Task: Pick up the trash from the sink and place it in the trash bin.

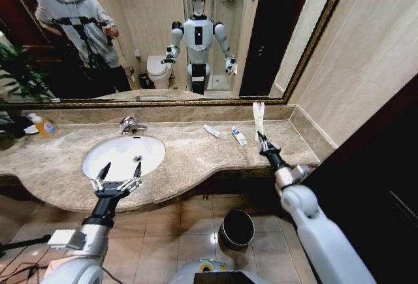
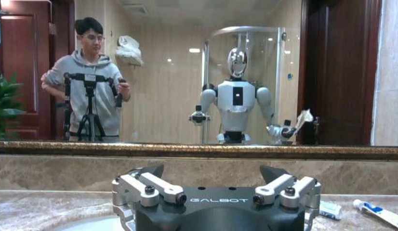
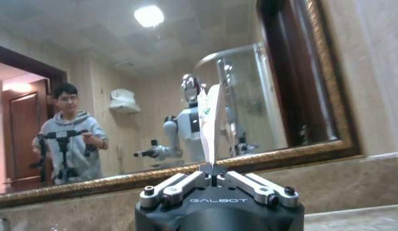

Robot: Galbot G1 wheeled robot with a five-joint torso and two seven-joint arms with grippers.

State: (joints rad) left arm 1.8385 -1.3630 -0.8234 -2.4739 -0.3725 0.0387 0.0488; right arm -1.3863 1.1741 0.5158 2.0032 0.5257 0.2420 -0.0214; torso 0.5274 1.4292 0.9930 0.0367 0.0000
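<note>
Beige marble desk: two small white tubes lying flat, orange-yellow bottle at far left. Black bin on tiled floor.

The left gripper, at lower left of the head view, has slim black fingers on a black wrist joined to a white forearm. The right gripper, right of centre, has a black tapering wrist, a silver collar and a rounded white forearm. Both wrist views show black housings lettered GALBOT, silver linkages and dark screws.
</note>
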